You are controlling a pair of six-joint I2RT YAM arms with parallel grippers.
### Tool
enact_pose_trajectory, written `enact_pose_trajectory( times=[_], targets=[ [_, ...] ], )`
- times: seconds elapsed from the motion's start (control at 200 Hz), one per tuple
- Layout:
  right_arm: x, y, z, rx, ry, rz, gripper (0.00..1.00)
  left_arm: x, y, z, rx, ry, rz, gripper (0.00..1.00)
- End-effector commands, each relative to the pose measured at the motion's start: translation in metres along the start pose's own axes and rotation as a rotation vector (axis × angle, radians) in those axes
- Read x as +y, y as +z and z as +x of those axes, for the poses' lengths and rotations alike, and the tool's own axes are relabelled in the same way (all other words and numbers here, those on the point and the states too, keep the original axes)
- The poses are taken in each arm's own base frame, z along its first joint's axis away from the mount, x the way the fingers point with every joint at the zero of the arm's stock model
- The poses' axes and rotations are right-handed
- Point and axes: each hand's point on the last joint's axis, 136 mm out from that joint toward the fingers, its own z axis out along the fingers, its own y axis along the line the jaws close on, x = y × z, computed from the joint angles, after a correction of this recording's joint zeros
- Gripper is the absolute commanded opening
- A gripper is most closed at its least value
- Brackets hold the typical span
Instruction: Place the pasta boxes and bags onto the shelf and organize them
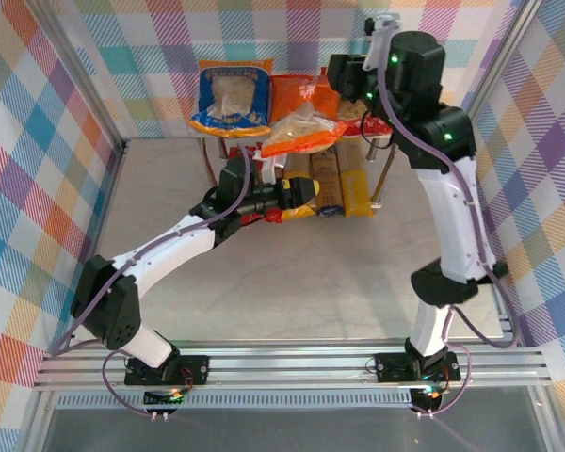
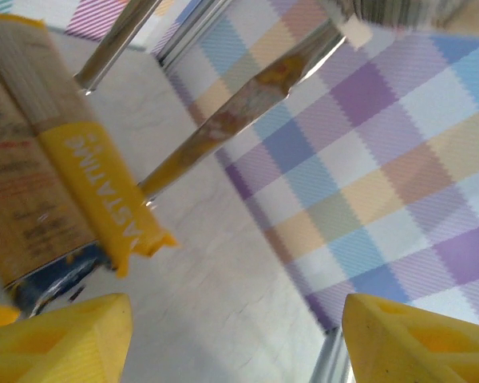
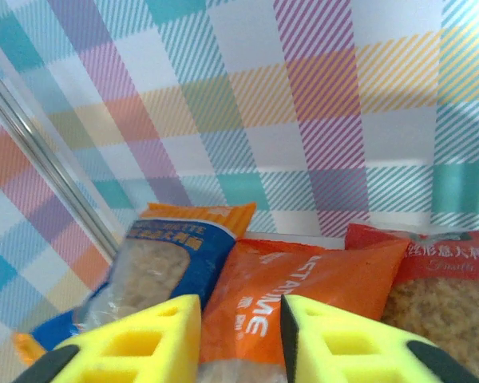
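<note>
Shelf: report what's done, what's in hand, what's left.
Done: blue bag, orange bag and red bag are up on the shelf; spaghetti packs lie below its top board. In hand: nothing clearly; left gripper open by the packs, right gripper at the orange bag. Left: probably tidying that tilted bag.

Top looks down from behind; left wrist low by shelf leg (image 2: 223, 128); right wrist close on bags (image 3: 303, 279), also in top.

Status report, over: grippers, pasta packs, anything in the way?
Left gripper jaws open, empty, beside pasta boxes. Right gripper jaws narrowly apart at orange bag, grip unclear. Blue bag and red bag flank it. No obstruction seen.
</note>
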Motion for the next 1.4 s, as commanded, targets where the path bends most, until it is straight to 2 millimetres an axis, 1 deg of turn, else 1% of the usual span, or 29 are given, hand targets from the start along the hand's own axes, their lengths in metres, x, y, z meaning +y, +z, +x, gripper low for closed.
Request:
enact_pose_trajectory(
  times=[0.0, 0.095, 0.21, 0.255, 0.33, 0.5, 0.585, 0.77, 0.88, 1.0, 1.235, 1.395],
  targets=[
    [-0.016, 0.033, 0.055, 0.174, -0.076, 0.078, 0.27, 0.008, -0.026, 0.017, 0.072, 0.098, -0.106, 0.7],
    [-0.021, 0.051, 0.067, 0.182, -0.077, 0.104, 0.25, 0.011, -0.034, 0.02, 0.079, 0.119, -0.133, 0.72],
    [-0.027, 0.068, 0.076, 0.186, -0.091, 0.137, 0.2, 0.013, -0.035, 0.021, 0.101, 0.118, -0.135, 0.72],
    [-0.029, 0.073, 0.077, 0.185, -0.1, 0.146, 0.19, 0.012, -0.035, 0.021, 0.105, 0.116, -0.131, 0.72],
    [-0.031, 0.082, 0.084, 0.199, -0.107, 0.154, 0.18, 0.012, -0.036, 0.022, 0.109, 0.118, -0.131, 0.72],
    [-0.033, 0.101, 0.106, 0.244, -0.108, 0.152, 0.18, 0.017, -0.042, 0.027, 0.126, 0.128, -0.156, 0.72],
    [-0.032, 0.111, 0.113, 0.252, -0.1, 0.147, 0.18, 0.02, -0.045, 0.028, 0.135, 0.125, -0.166, 0.72],
    [-0.039, 0.134, 0.126, 0.254, -0.066, 0.159, 0.18, 0.029, -0.055, 0.032, 0.14, 0.123, -0.194, 0.73],
    [-0.044, 0.144, 0.13, 0.243, -0.046, 0.17, 0.19, 0.035, -0.061, 0.034, 0.142, 0.116, -0.212, 0.73],
    [-0.052, 0.153, 0.129, 0.218, -0.032, 0.199, 0.2, 0.041, -0.065, 0.037, 0.143, 0.11, -0.226, 0.73],
    [-0.065, 0.163, 0.129, 0.191, -0.026, 0.24, 0.2, 0.049, -0.067, 0.043, 0.156, 0.094, -0.235, 0.73],
    [-0.068, 0.169, 0.135, 0.198, -0.025, 0.247, 0.2, 0.053, -0.069, 0.045, 0.159, 0.092, -0.245, 0.73]
  ],
)
